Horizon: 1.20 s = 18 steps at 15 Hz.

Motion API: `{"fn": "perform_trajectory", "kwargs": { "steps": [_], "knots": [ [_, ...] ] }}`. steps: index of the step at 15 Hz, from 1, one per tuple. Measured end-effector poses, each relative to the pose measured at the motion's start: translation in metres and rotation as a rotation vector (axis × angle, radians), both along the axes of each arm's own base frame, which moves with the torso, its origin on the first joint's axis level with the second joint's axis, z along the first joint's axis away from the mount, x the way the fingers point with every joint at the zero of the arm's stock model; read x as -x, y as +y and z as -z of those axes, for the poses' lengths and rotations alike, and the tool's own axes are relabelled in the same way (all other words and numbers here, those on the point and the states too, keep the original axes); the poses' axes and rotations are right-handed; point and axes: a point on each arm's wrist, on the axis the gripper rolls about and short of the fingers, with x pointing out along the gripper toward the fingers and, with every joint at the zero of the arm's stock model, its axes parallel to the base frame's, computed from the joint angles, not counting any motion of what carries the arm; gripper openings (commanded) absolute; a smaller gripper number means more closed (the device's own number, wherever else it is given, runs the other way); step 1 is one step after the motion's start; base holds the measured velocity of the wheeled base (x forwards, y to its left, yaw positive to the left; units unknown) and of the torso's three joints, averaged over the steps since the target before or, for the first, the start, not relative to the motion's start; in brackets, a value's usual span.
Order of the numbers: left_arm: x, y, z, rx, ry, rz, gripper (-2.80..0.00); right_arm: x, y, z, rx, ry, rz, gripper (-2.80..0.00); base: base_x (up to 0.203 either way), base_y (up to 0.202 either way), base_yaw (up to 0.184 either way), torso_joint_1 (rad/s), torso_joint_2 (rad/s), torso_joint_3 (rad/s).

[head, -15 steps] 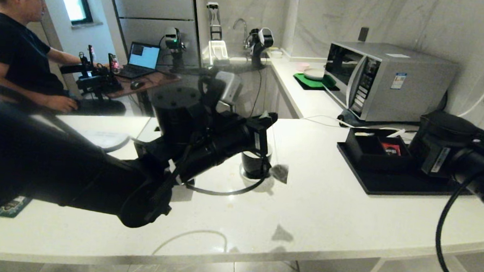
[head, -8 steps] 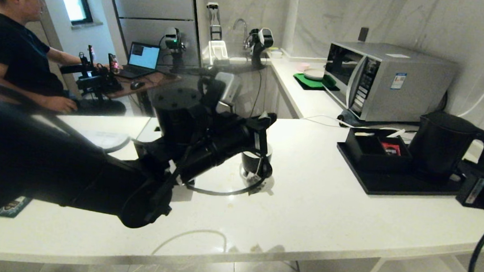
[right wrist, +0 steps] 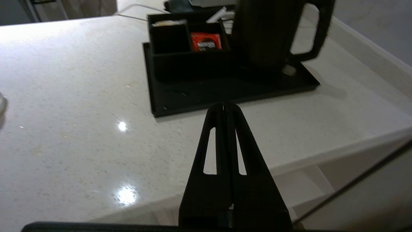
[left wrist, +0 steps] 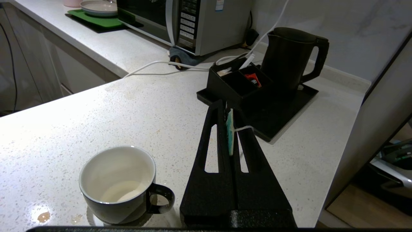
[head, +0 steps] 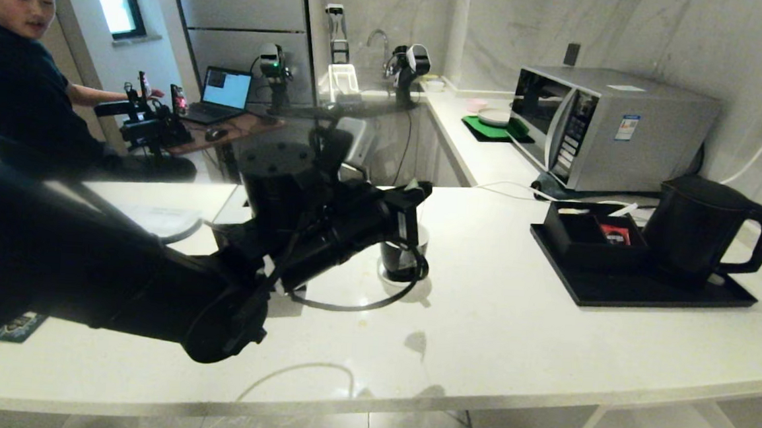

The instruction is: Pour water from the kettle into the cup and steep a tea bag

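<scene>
Two arms were over a pale speckled counter (head: 512, 341) whose near edge curved across the front of the head view, with open shelving below it at the right. Much bare stone lay between the cup (head: 402, 258) near the middle and the black tray (head: 621, 289) at the right, and more in front of both.

On that tray stood the kettle (head: 698, 227), tall, matte black, handle turned to the right, well apart from the cup. Just left of it sat a black compartment box (head: 585, 236) holding a small red packet (right wrist: 206, 41) with white lettering reading NESCAFÉ. Behind the tray was a silver microwave (head: 614, 126) bearing a blue-and-white sticker, illegible.

Black outside and white inside, the cup rested on a small white saucer with pale liquid low in it, as the left wrist view showed.

Just above the cup hung the left gripper (left wrist: 229, 129), its fingers (left wrist: 212, 141) pressed together on a small teal-edged paper tag (left wrist: 229, 135) with a white string leading off it; the bag itself could not be made out.

Near the counter's front right corner was the right gripper (right wrist: 225, 108), its fingers (right wrist: 210, 141) pressed together on nothing, pointing toward the tray but clear of it.

At far left sat a person (head: 19, 79) in a dark shirt beside a desk with a laptop (head: 219, 95).
</scene>
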Motion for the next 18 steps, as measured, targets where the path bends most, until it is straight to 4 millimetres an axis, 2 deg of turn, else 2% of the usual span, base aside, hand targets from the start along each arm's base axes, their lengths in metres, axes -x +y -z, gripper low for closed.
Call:
{"fn": "perform_trajectory", "kwargs": {
  "steps": [9,18],
  "knots": [
    [0.001,0.002,0.0,-0.001,0.001,-0.005,-2.8,0.034,-0.011,0.022,0.019,0.011,0.087,-2.8,0.0,0.0,0.0,0.0,0.0,0.0],
    [0.0,0.002,0.0,-0.002,0.002,-0.004,-2.8,0.066,-0.013,0.045,0.031,0.023,0.121,-2.8,0.0,0.0,0.0,0.0,0.0,0.0]
  ]
}}
